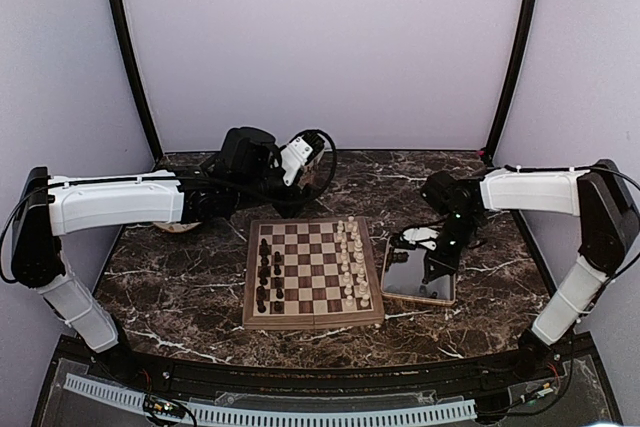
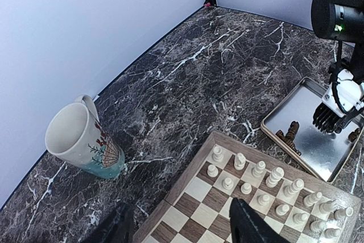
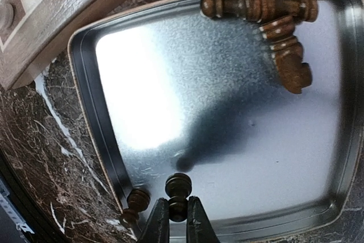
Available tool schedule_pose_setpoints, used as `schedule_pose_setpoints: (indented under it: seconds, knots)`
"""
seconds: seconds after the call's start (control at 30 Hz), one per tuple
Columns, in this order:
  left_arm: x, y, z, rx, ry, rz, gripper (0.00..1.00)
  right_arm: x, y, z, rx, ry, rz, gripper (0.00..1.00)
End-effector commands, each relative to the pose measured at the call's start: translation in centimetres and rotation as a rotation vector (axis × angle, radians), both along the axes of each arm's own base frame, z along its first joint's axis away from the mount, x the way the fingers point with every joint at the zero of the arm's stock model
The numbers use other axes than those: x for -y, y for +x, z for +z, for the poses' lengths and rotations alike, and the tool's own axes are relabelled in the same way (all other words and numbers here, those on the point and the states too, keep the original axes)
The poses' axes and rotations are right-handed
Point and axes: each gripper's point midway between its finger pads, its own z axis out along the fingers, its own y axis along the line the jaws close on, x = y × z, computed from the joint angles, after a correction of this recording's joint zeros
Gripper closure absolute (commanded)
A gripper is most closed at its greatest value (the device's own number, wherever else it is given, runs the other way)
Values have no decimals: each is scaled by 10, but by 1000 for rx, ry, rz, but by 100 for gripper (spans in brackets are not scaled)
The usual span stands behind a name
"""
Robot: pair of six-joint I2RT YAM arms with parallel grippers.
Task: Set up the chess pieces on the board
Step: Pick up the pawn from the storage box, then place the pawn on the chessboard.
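1. right claw (image 3: 178, 224): closed tight on a dark pawn (image 3: 178, 186). The fingers pinch its round head, and the pawn's wider base stands clear ahead of the tips. The claw is low over the tray (image 3: 227, 140), close to one of its rims.
2. second dark pawn (image 3: 136, 200): just left of the right claw in its wrist view, against the tray wall and apart from the fingers.
3. loose dark pieces (image 3: 278, 32): lying on their sides and touching one another, in the tray corner farthest from the right claw.
4. board (image 1: 312, 269): just left of the right claw, beside the tray, with a thin strip of table (image 2: 199, 66) between them.
5. dark pieces (image 1: 268, 272): standing in two files along the board edge farthest from the right claw.
6. white pieces (image 1: 350, 267): standing in two files along the board edge nearest the right claw.
7. left claw (image 2: 185, 229): fingers well apart with nothing between them, above the board's border.
8. mug (image 2: 85, 140): on the table, left of the left claw in its wrist view and well apart from the board.
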Motion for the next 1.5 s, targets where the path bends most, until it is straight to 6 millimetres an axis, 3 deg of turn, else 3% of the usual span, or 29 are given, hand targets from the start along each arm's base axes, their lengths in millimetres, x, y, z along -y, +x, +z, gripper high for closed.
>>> schedule_pose_setpoints:
  seconds: [0.0, 0.13, 0.3, 0.47, 0.67, 0.8, 1.03, 1.3, 1.47]
  knots:
    - [0, -1, 12, 13, -12, -1, 40, -5, 9, 23, -1, 72, -17, 96]
    - [0, -1, 13, 13, -12, -3, 40, -13, 11, 43, -15, 141, -18, 96]
    - [-6, 4, 19, 31, -18, 42, 40, -36, 30, 72, 44, 215, 12, 96]
    - [-32, 21, 29, 106, 4, 213, 40, -74, 35, 85, 71, 205, 121, 95]
    - [-65, 29, 57, 201, -11, 367, 36, -131, 41, 96, 141, 177, 241, 95]
    - [-85, 32, 75, 226, -58, 428, 35, -172, 39, 94, 162, 171, 307, 94]
    - [-107, 36, 93, 205, -153, 450, 35, -229, 20, 62, 146, 105, 430, 94]
    - [-114, 40, 95, 226, -122, 454, 35, -246, 12, 32, 105, 51, 468, 91]
    - [-106, 40, 88, 202, -111, 420, 35, -247, 13, 38, 121, 60, 464, 78]
